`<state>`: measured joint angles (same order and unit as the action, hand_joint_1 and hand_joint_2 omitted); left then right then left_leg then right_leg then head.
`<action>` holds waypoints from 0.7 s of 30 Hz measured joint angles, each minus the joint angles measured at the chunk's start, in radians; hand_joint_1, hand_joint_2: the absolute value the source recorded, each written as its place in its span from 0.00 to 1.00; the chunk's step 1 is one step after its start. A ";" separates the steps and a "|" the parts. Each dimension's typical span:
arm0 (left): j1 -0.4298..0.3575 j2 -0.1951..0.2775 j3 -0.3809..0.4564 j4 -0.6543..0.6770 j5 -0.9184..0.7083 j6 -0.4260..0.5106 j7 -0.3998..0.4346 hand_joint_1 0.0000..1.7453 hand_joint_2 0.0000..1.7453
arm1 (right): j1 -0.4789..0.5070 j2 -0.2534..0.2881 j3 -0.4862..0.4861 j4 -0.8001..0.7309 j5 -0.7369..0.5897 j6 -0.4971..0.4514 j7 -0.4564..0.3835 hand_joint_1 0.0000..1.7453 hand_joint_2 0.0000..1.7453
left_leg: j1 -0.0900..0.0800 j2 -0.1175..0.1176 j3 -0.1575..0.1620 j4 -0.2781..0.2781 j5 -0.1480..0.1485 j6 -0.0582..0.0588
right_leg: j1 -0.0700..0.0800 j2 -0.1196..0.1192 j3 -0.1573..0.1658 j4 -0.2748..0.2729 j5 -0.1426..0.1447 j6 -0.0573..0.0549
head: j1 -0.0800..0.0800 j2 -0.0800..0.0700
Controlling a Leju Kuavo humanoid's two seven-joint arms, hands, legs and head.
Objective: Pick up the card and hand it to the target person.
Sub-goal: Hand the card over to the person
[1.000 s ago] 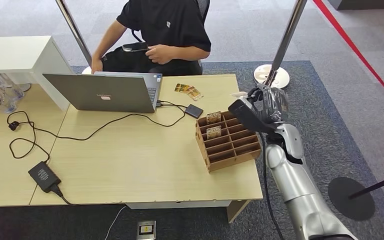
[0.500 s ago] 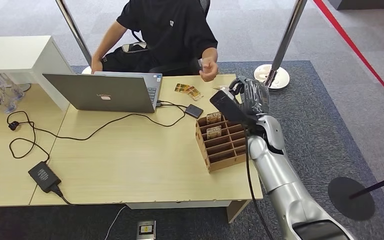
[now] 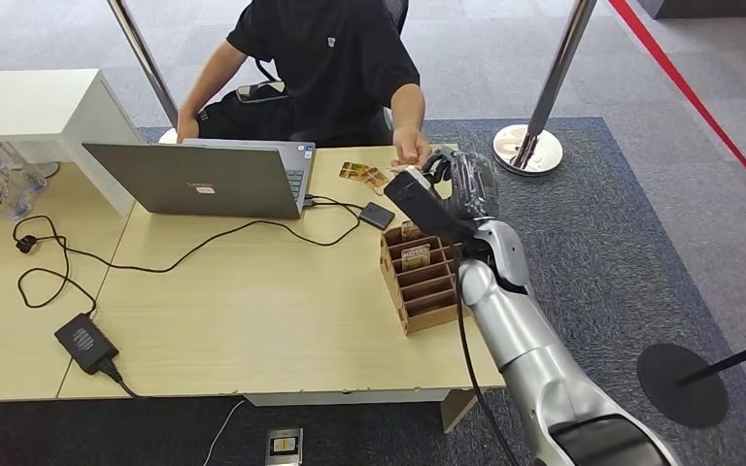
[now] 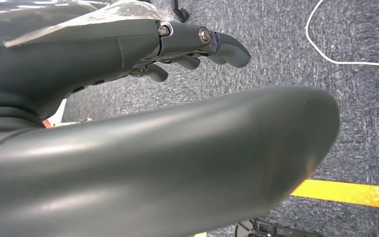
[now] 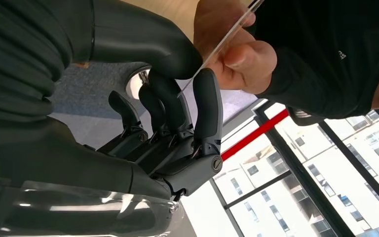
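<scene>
My right hand (image 3: 461, 180) is raised over the far right corner of the table, beyond the wooden card rack (image 3: 442, 277). In the right wrist view it pinches a thin card (image 5: 220, 46), seen edge-on, between the thumb and the dark fingers (image 5: 205, 106). The seated person in black (image 3: 325, 58) reaches out, and the person's hand (image 5: 234, 49) grips the card's other end; the same hand (image 3: 410, 148) touches mine in the head view. My left hand (image 4: 202, 42) hangs over the carpet, fingers apart, holding nothing.
The rack holds two cards (image 3: 415, 243) in its back slots. Loose cards (image 3: 367, 176), a small black box (image 3: 377, 216), a laptop (image 3: 199, 180), cables and a power adapter (image 3: 85, 342) lie on the table (image 3: 253, 320). A stanchion base (image 3: 529, 148) stands behind my right hand.
My right arm swung left over the rack toward the person, carrying the card. The person's hand left the lap, reached out and took hold of the card.
</scene>
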<state>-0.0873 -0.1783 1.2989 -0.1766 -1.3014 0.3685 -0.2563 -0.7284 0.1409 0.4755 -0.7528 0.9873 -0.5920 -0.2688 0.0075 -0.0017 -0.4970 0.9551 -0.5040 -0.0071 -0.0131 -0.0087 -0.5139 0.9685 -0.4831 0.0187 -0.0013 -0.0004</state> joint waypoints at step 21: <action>0.000 0.004 -0.011 0.001 0.004 0.001 0.008 0.00 0.00 | -0.024 0.021 0.018 0.102 0.105 -0.058 0.097 0.00 0.00 | 0.000 0.000 -0.001 0.000 0.000 0.000 | 0.000 0.000 -0.001 0.000 0.000 0.000 | 0.000 0.000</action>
<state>-0.0872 -0.1747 1.2879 -0.1752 -1.2971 0.3699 -0.2485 -0.7519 0.1619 0.4936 -0.6508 1.0925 -0.6503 -0.1722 0.0076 -0.0016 -0.4982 0.9551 -0.5040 -0.0071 -0.0131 -0.0087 -0.5153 0.9685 -0.4831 0.0187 -0.0013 -0.0002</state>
